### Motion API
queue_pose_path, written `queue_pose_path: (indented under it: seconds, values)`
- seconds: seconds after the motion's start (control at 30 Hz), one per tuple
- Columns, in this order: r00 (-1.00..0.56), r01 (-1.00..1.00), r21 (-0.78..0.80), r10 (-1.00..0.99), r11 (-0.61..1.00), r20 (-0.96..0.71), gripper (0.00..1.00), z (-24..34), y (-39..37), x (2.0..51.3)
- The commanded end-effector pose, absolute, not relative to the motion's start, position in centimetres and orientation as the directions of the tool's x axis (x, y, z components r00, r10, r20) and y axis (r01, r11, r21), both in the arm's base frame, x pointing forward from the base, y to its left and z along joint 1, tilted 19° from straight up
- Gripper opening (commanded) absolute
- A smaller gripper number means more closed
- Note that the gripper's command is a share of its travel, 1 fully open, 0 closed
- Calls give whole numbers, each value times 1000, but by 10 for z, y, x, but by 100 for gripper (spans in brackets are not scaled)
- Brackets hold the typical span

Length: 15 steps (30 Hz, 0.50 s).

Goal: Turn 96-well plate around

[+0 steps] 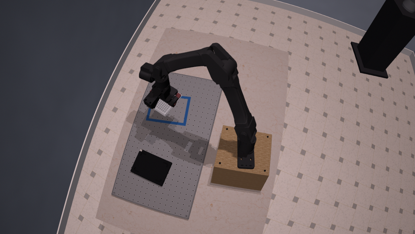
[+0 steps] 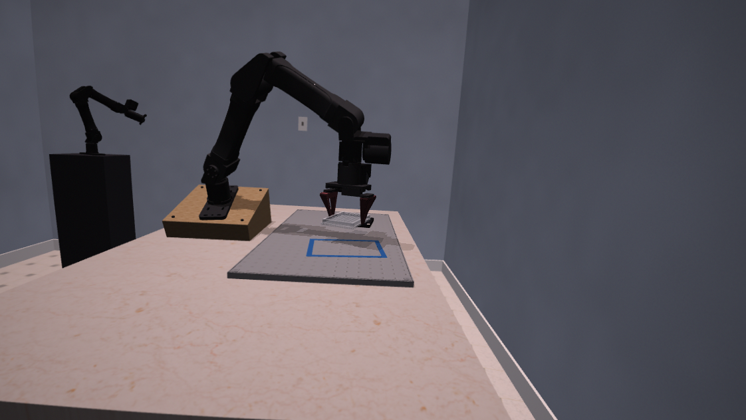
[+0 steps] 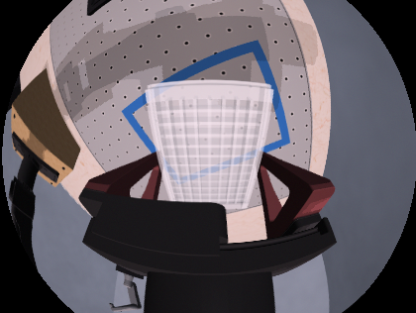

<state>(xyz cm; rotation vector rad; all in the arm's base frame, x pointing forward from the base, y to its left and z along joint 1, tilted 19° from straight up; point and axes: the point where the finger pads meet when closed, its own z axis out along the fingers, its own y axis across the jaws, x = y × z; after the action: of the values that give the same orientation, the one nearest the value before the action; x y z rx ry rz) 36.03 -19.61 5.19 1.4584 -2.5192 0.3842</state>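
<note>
My gripper (image 1: 163,100) is shut on the clear white 96-well plate (image 1: 162,108) and holds it level in the air above the blue taped outline B1. In the wrist view the plate (image 3: 211,143) sits between the dark red fingers, with the outline below it. In the side view the plate (image 2: 342,219) hangs well above the deck and the outline (image 2: 346,248). The black plate nest N1 (image 1: 151,167) lies empty at the near end of the grey deck. I cannot tell which corner of the plate is cut off.
The grey perforated deck (image 1: 171,145) lies on a marble table. The arm's wooden base block (image 1: 242,158) stands to the right of the deck. A black pedestal (image 2: 92,206) with a second small arm stands at the far left.
</note>
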Motion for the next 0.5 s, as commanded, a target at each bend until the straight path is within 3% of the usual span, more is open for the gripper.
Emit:
queue_pose_path:
  seconds: [0.0,0.47]
  values:
    - [-482,-875,-114,-824,471,296,0,45,-195,360]
    - [-484,-874,-120,-824,471,295,0,41,-198,359]
